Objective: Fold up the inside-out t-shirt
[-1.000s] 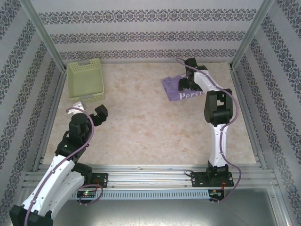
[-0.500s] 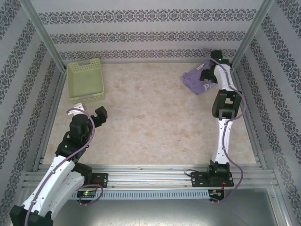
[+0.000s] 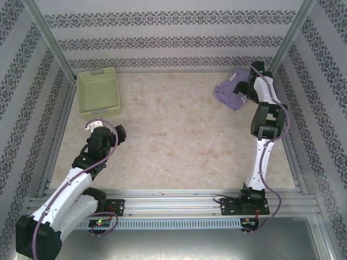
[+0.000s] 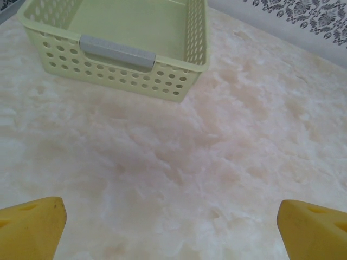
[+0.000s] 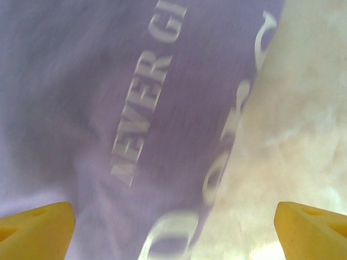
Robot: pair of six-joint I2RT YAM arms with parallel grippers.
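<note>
The inside-out t-shirt [image 3: 229, 90] is a folded lavender bundle with white lettering, lying near the table's far right corner. My right gripper [image 3: 244, 90] is down on its right part. In the right wrist view the shirt [image 5: 135, 108] spreads under and between the wide-apart yellow fingertips [image 5: 38, 227], and the gripper [image 5: 173, 230] is open, pinching no fold. My left gripper [image 3: 116, 133] hovers over bare table at the middle left. It is open [image 4: 173, 225] with nothing between its fingers.
A pale green perforated basket [image 3: 98, 92] stands at the far left; in the left wrist view the basket [image 4: 124, 59] is just ahead of the left gripper. Patterned walls and metal posts [image 3: 282, 49] close in the table, tight beside the right arm. Marbled tabletop [image 3: 173, 135] lies between the arms.
The right arm swung further toward the far right corner, and the shirt went with it. The left arm shifted slightly and turned its wrist.
</note>
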